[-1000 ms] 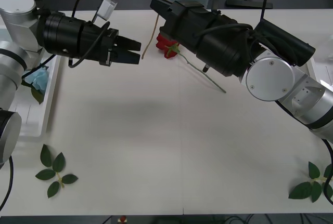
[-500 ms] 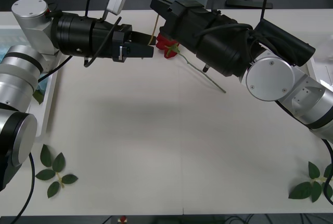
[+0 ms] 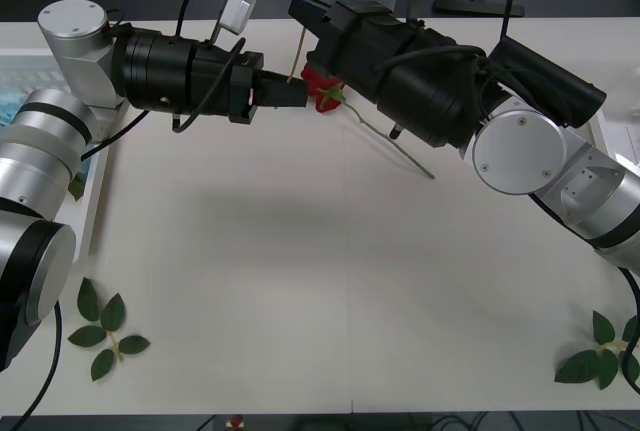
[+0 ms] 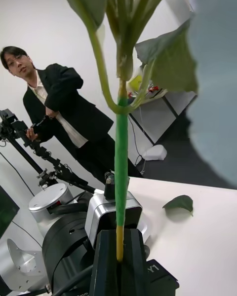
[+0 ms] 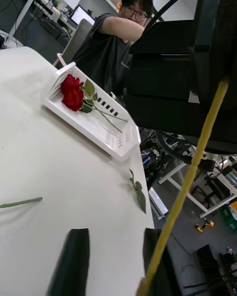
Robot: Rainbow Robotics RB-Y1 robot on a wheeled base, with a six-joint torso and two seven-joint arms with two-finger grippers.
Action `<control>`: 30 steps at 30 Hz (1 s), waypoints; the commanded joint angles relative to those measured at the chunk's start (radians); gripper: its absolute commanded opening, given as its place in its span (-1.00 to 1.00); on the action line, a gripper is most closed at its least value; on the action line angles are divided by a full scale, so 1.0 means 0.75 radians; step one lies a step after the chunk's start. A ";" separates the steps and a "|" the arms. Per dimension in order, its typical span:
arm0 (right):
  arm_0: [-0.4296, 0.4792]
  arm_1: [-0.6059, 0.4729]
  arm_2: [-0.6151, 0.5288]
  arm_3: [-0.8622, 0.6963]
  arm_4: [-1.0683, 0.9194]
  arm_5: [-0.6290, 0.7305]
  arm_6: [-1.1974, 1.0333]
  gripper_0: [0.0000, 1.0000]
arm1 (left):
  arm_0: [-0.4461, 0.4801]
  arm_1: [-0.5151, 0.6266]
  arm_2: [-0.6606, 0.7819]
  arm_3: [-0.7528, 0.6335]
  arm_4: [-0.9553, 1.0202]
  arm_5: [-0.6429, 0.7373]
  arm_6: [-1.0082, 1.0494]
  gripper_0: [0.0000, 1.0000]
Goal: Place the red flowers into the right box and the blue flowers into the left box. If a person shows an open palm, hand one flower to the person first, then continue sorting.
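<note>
Close to you, the white table (image 3: pixel 300 291) has two loose leaf sprigs on it — one (image 3: pixel 103 329) near your left front corner and one (image 3: pixel 600 353) near your right front corner.

Farther out, your left gripper (image 3: pixel 290 92) reaches across toward the middle. Its black fingers (image 5: pixel 74 261) are apart, and a thin yellow-green stem (image 5: pixel 190 187) runs just beside one of them. You cannot tell whether they touch it.

Your right gripper (image 4: pixel 117 256) is up above the table and is closed tight on that same stem (image 4: pixel 121 167), which points up with big green leaves. A red flower (image 3: pixel 320 86) lies on the table under this arm, its stem stretching toward your right.

At your left edge sits the left box (image 3: pixel 92 201), with something pale blue in it, maybe a blue flower.

In the left wrist view, the right box (image 5: pixel 98 126) sits by the table edge with red flowers (image 5: pixel 72 92) inside — past it is a room with desks and screens.
</note>
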 commanded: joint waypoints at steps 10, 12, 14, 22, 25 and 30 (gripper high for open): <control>-0.026 0.001 -0.022 -0.022 0.003 -0.007 -0.037 -0.69 | -0.063 -0.020 0.019 -0.047 0.025 -0.021 -0.003 -1.00; -0.026 0.001 -0.022 -0.022 0.003 -0.007 -0.037 -0.05 | -0.063 -0.020 0.019 -0.047 0.025 -0.025 -0.003 -1.00; -0.026 0.001 -0.022 -0.022 0.003 -0.007 -0.037 0.83 | -0.063 -0.018 0.019 -0.047 0.025 -0.030 -0.003 -1.00; -0.026 0.001 -0.022 -0.022 0.003 -0.007 -0.037 1.00 | -0.060 -0.012 0.036 -0.045 0.023 -0.030 0.014 -1.00; -0.026 0.001 -0.022 -0.022 0.003 -0.007 -0.037 1.00 | -0.060 -0.008 0.044 -0.047 0.007 -0.030 0.018 -1.00; -0.026 0.001 -0.022 -0.022 0.003 -0.007 -0.037 1.00 | -0.060 -0.001 0.087 -0.047 -0.046 -0.013 0.022 -1.00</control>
